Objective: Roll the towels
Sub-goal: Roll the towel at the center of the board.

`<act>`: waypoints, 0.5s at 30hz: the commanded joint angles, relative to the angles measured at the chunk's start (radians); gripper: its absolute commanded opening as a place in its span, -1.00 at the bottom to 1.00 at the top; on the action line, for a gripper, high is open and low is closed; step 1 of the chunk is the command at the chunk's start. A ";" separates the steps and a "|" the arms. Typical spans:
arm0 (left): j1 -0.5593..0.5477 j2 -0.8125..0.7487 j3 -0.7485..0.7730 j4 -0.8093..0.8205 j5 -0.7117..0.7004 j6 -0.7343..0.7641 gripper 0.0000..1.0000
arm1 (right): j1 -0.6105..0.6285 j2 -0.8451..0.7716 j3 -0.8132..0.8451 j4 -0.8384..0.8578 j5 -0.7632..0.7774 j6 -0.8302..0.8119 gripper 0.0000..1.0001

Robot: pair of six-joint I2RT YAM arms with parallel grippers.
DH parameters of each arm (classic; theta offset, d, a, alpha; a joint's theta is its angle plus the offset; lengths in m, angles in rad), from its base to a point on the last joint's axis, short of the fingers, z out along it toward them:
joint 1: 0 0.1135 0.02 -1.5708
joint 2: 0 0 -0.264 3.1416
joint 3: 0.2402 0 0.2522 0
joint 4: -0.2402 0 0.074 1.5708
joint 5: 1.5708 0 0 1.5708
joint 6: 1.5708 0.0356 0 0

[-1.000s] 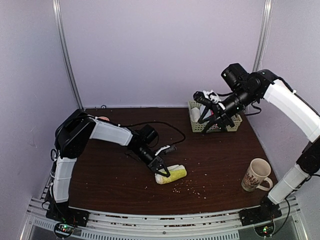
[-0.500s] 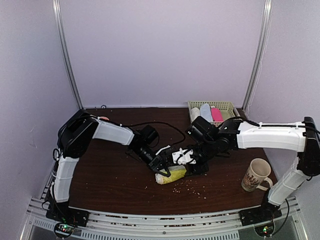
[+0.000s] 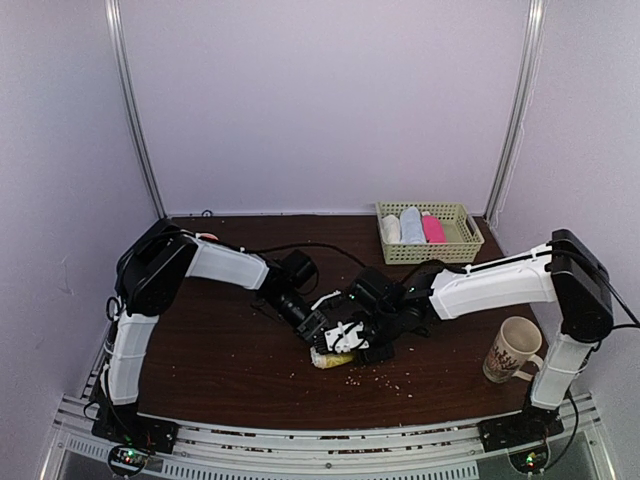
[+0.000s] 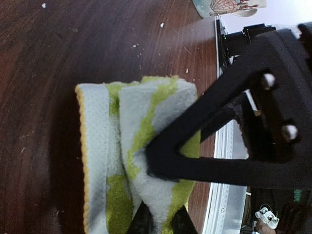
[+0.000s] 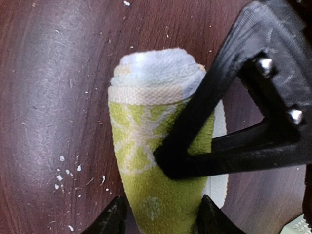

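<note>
The yellow-green patterned towel [image 3: 330, 358] lies rolled on the dark table, mostly hidden under both grippers. My left gripper [image 3: 320, 336] is shut on a fold at one end of it [image 4: 122, 161], its tips [image 4: 160, 222] pinching the cloth. My right gripper [image 3: 352, 336] is open, and its fingertips [image 5: 162, 217] straddle the roll [image 5: 146, 146] on both sides, close against it. Each gripper's black finger crosses the other's wrist view. The hot-pink towel [image 3: 433, 228] sits rolled in the basket at the back right.
A green mesh basket [image 3: 465, 243] at the back right also holds a white roll and a light-blue roll. A patterned mug [image 3: 512, 350] stands at the right front. Crumbs [image 3: 385, 375] are scattered near the roll. A black cable [image 3: 330, 250] loops behind the left arm.
My right arm swung from the basket down to the yellow-green roll and now straddles it beside the left gripper. The left gripper stayed on the towel.
</note>
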 commanded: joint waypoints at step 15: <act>0.033 -0.394 -0.194 0.161 -0.640 0.004 -0.22 | -0.006 0.170 0.173 -0.392 -0.216 0.005 -0.63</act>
